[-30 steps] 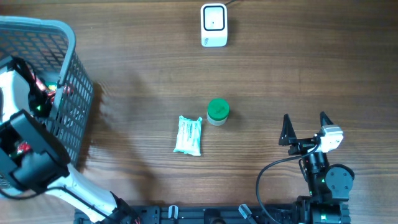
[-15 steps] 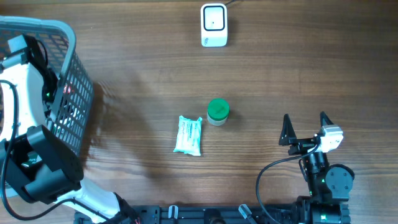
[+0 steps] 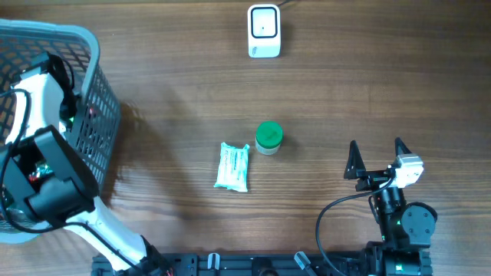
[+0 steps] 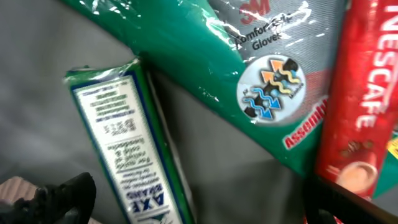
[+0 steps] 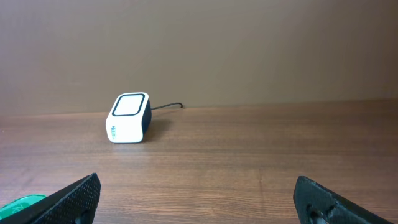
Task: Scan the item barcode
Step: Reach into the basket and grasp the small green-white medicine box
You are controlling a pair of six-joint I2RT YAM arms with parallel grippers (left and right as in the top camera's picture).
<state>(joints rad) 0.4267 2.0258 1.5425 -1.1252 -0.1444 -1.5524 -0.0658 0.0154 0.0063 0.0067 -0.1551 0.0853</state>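
Two arms are seen at a wooden table (image 3: 399, 77). The left arm is reached into a grey mesh basket (image 3: 103, 115) at the table's left side. The left hand (image 4: 196, 186) is spread wide, its dark fingers (image 4: 62, 193) seen at the bottom corners of the wrist view, with nothing pinched. Below it, on the basket floor, a green-and-white box (image 4: 124, 143) is laid with printed text facing up; whether a barcode is printed there cannot be told. A green glove pack (image 4: 249, 68) is laid just beside the box, to its upper right, and a red coffee sachet (image 4: 364, 93) is seen against the pack's right edge. The right hand (image 3: 376, 156) is held high near the table's front right, also spread wide and empty, pointed toward the scanner (image 3: 264, 31). The scanner, white with a dark-rimmed window, is stood at the far middle of the table, with a cable (image 5: 165, 107) behind it. A jar with a green lid (image 3: 268, 136) is stood near the table's middle, well apart from the scanner. A white-and-teal packet (image 3: 232, 166) is laid flat just beside the jar, to its front left, touched by neither hand.
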